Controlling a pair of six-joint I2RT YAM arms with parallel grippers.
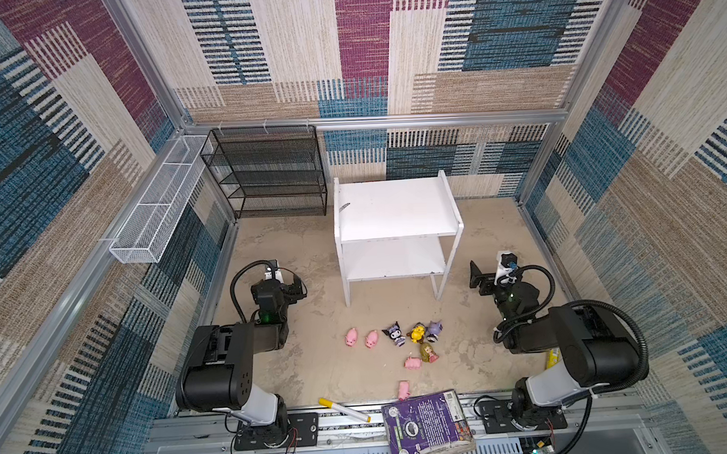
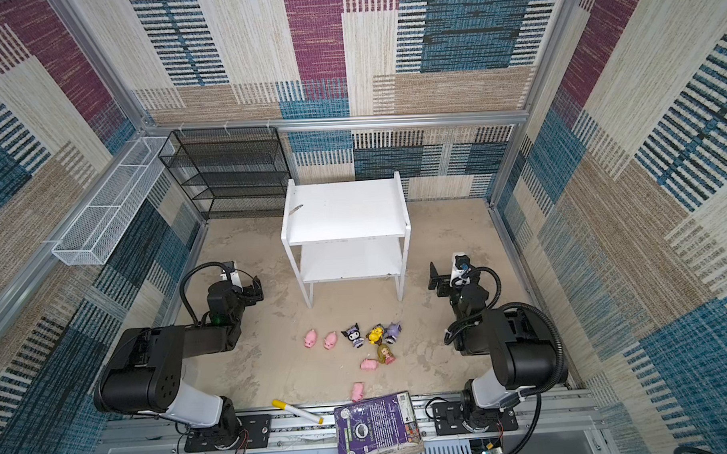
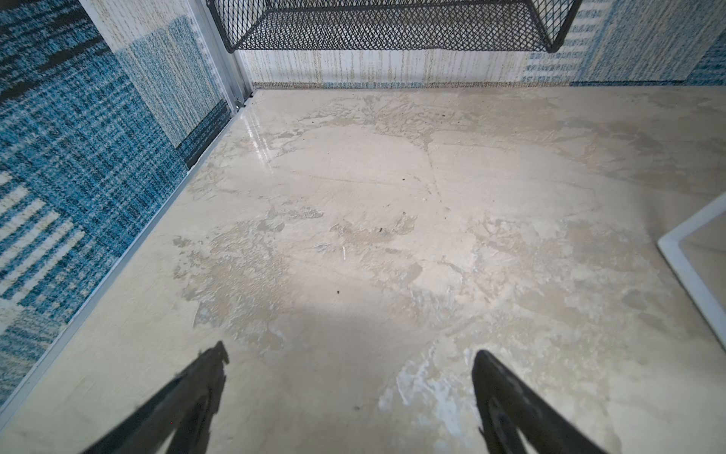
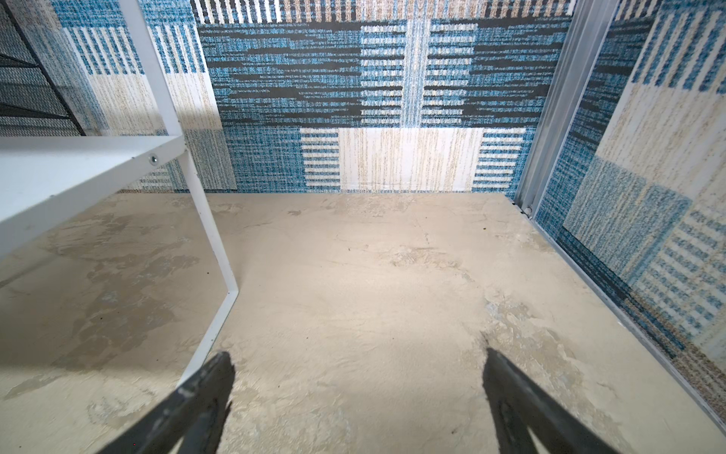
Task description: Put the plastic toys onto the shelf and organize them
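- Nothing is shelved: from my remote station I see both flat boards of the white shelf (image 1: 394, 210) bare in both top views. By my reckoning the whole job lies ahead.
- All eight plastic toys (image 1: 394, 334) sit on the beige floor (image 1: 300, 363) in front of the shelf, between the two arms and well apart from either gripper.
- Two pink pigs (image 1: 351, 337) lie side by side on the left. Next to them, in a loose row, come the black-purple eared figure (image 2: 353, 335), the yellow blue-hooded figure (image 1: 417, 333) and the lilac eared figure (image 1: 434, 330). These three appear to stand upright, the last two close together.
- Nearer me, the blonde girl (image 1: 428, 352) seems tipped over, with a third pig (image 1: 413, 363) just beside her.
- A fourth pig (image 1: 403, 390) lies at the far edge of the purple book (image 1: 427, 427). I cannot tell whether they touch.
- The left gripper (image 3: 349, 350) hangs over bare floor to the left of the shelf, fingers wide apart and empty.
- The right gripper (image 4: 357, 353) hangs to the right of the shelf, near a front leg, fingers likewise spread and holding nothing.
- The toys look tiny, rounded and brightly coloured, which I judge makes them a fiddly pick for jaws this broad.
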